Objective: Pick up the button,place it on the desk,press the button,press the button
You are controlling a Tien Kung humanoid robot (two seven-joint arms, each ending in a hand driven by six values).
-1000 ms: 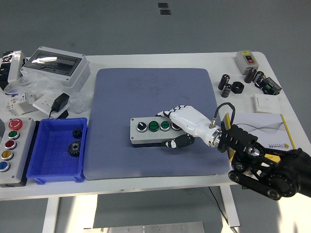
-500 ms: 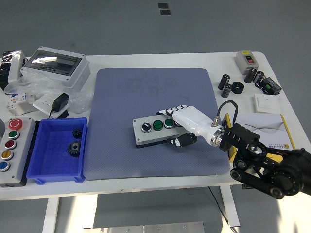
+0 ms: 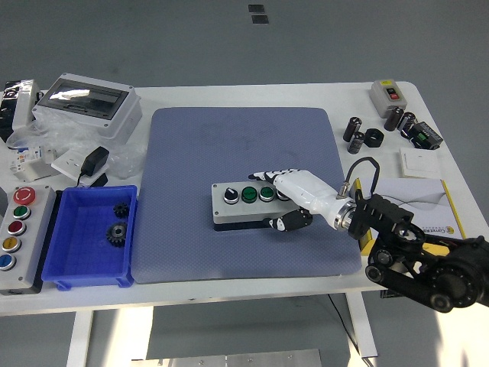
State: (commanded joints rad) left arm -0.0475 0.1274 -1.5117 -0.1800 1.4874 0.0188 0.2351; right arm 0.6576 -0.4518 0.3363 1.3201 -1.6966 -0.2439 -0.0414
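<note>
The right hand (image 3: 294,200) grips the right end of the grey button box (image 3: 250,203), which lies on the blue mat (image 3: 229,145) at about five o'clock from its centre — apparently placed, or nearly so; both button presses seem yet to come.

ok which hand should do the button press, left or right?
Right. The right hand is already clamped on the right end of the button box on the blue mat, fingers beside its buttons. No left arm shows in the head view.
</note>
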